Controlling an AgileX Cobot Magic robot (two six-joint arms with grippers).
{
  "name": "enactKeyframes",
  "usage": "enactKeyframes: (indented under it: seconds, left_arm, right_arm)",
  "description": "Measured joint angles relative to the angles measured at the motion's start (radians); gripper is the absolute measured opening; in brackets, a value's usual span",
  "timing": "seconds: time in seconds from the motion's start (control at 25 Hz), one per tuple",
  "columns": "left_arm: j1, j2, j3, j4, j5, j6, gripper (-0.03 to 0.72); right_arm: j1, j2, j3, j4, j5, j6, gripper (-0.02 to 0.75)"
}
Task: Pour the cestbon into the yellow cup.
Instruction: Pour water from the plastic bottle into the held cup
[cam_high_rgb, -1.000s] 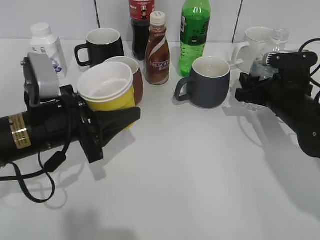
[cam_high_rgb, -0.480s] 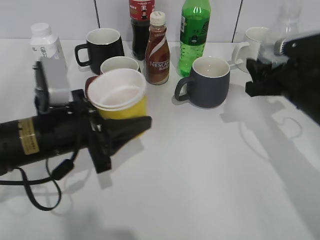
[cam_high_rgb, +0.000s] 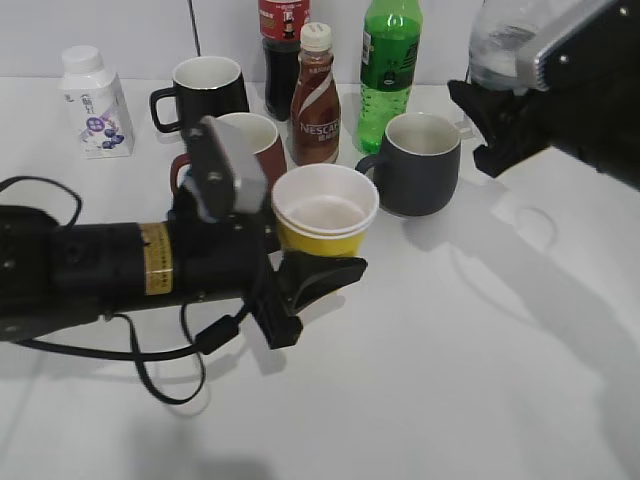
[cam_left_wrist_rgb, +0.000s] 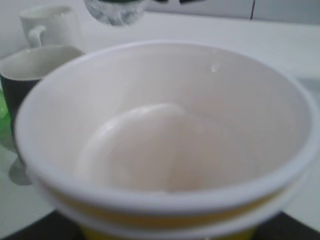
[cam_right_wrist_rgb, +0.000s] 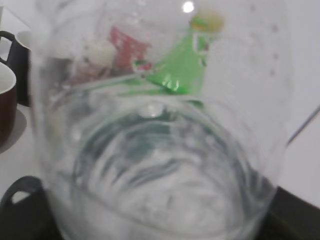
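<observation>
1. My left gripper (cam_high_rgb: 325, 275) is clamping the cup (cam_high_rgb: 325, 212) from the left side, its black fingers (cam_high_rgb: 318, 282) pressing the yellow wall; I am holding it upright above the table (cam_high_rgb: 430, 350), mouth up, in front of the brown mug (cam_high_rgb: 250, 140) and left of the grey mug (cam_high_rgb: 420, 162).
2. The cup is paper, round, tapering downward, with a rolled white rim; the left wrist view is showing a smooth white inside and a flat, dry-looking bottom (cam_left_wrist_rgb: 145, 150).
3. My right gripper (cam_high_rgb: 500, 120) is holding the bottle (cam_high_rgb: 505, 40) raised at the upper right, above and behind the grey mug, well apart from the cup; the black jaws are wrapping its clear body.
4. The bottle is thin clear plastic, ribbed and rounded; the right wrist view is looking through its wall (cam_right_wrist_rgb: 160, 150), and water is seeming to sit inside, blurred.
5. Its long axis is running roughly upright, top out of view, so I cannot tell its tilt exactly.
</observation>
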Motion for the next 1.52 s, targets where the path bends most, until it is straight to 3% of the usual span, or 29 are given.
enactKeyframes:
  seconds: [0.52,0.88,1.52]
  left_arm:
    - [-0.019,0.026,-0.06,-0.03,0.088,-0.078,0.395]
    - [-0.055,0.083,-0.121,-0.027,0.092,-0.078,0.395]
    - [-0.055,0.079,-0.127,-0.033,0.053,-0.078,0.395]
  right_arm:
    - [0.001,0.072,-0.143,-0.239,0.021,-0.183,0.469]
    - [0.002,0.072,-0.158,-0.268,0.029,-0.367,0.469]
    - [0.002,0.072,-0.158,-0.32,0.099,-0.623,0.469]
